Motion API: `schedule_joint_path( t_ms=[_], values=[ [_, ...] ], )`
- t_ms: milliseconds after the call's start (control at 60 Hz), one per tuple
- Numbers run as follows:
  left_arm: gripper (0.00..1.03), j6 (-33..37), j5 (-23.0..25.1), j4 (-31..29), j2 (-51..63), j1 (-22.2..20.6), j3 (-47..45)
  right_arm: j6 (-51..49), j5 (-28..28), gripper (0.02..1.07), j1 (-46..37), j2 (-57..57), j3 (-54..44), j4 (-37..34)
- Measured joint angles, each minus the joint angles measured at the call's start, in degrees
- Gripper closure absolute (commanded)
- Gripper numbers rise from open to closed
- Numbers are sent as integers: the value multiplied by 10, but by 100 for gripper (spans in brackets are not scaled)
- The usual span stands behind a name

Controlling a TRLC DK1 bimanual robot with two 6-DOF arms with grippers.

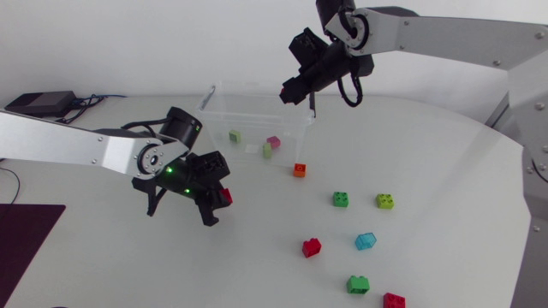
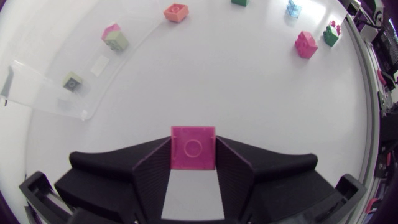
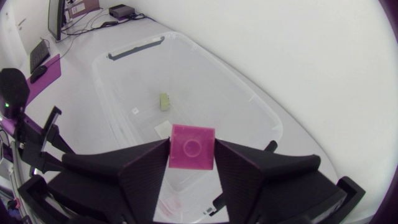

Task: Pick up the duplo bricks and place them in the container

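Item, left arm (image 1: 86,147): elbow low, wrist tipped down, jaws clamped on a red brick (image 2: 193,147) held flush between their tips. Item, right arm (image 1: 445,38): raised high, wrist angled downward, jaws clamped on a pink brick (image 3: 192,146) between their tips.

this reads as a robotics lab, with a bench set up for manipulation trials. two jointed arms of silver-grey links and black joints work over a white counter (image 1: 445,162) with a rounded edge. the left arm (image 1: 94,150) shows a green status light (image 1: 169,169) near its wrist, and the right arm (image 1: 445,34) comes in from the far right. the left tool (image 2: 193,146) pinches a square brick (image 2: 193,155). the right tool (image 3: 193,146) holds a second square brick (image 3: 193,152) above a clear plastic container (image 1: 295,120) at the far middle. loose duplo bricks (image 1: 341,199) lie scattered at the near right like test pieces. a black box (image 1: 40,103) with cables (image 1: 86,103) sits at the far left.
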Motion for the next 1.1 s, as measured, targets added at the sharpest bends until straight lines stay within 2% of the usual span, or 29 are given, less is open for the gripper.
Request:
schedule_joint_path(
  t_ms=[217,367,683,850,1100],
  values=[
    [67,-14,38,1,-58,37,12,14,10,7,-1,-14,-27,55],
    [67,-60,59,36,-62,63,61,18,11,7,-8,-108,-146,101],
    [66,-184,71,107,-17,83,194,17,13,7,-10,-256,-364,157],
    [66,-232,71,125,36,85,240,6,13,7,-26,-329,-498,183],
    [62,-259,58,129,99,86,307,-22,12,7,-64,-409,-614,193]
  ],
)
